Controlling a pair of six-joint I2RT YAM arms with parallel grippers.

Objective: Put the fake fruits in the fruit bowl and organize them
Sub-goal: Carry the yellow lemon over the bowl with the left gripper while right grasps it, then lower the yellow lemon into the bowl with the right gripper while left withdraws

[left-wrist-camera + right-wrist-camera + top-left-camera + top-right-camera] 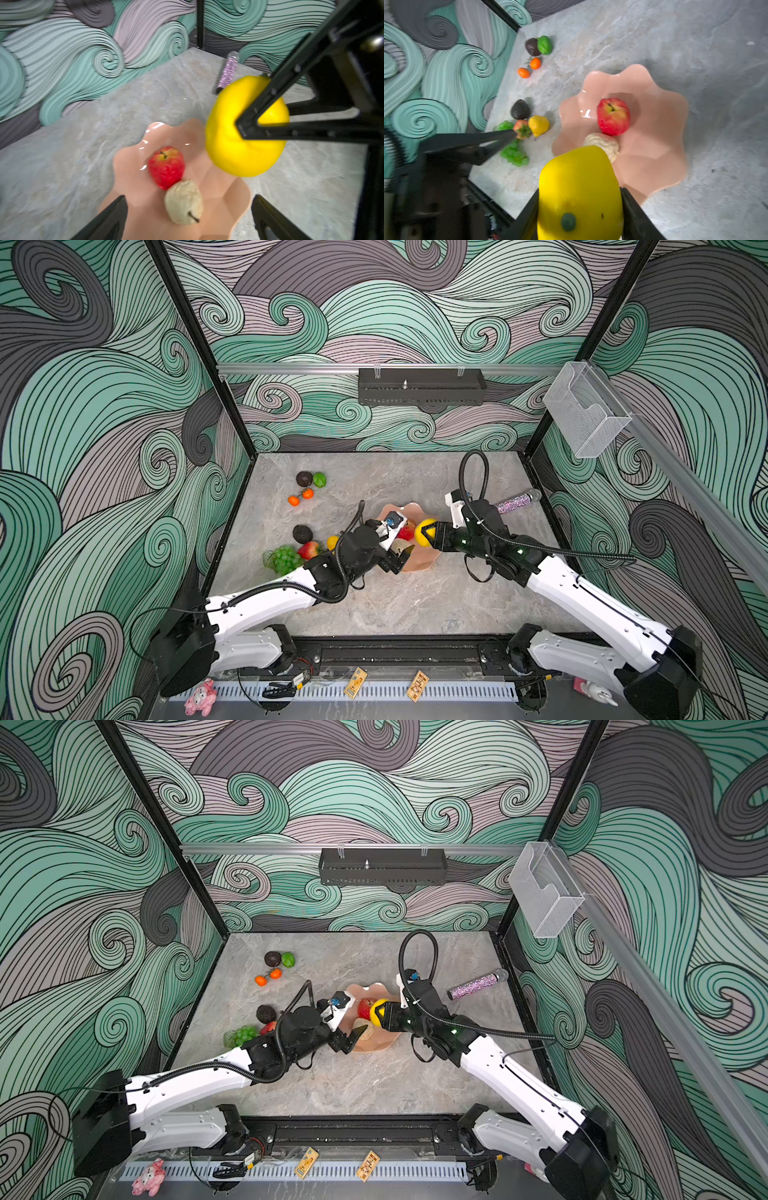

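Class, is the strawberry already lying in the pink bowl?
No, the strawberry lies on the table, outside the fruit bowl.

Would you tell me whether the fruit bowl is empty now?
Not empty: a red apple and a beige bumpy fruit lie inside the fruit bowl.

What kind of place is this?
Probably a robot test cell: a left arm and a right arm mounted on a rail, wave-patterned panels boxing in the tabletop, and plastic fruits by a pink bowl.

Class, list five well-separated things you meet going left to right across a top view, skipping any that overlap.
Pink plush pig → glossy green plastic grape bunch → large yellow plastic lemon → glittery purple cylinder → white mesh wall box.
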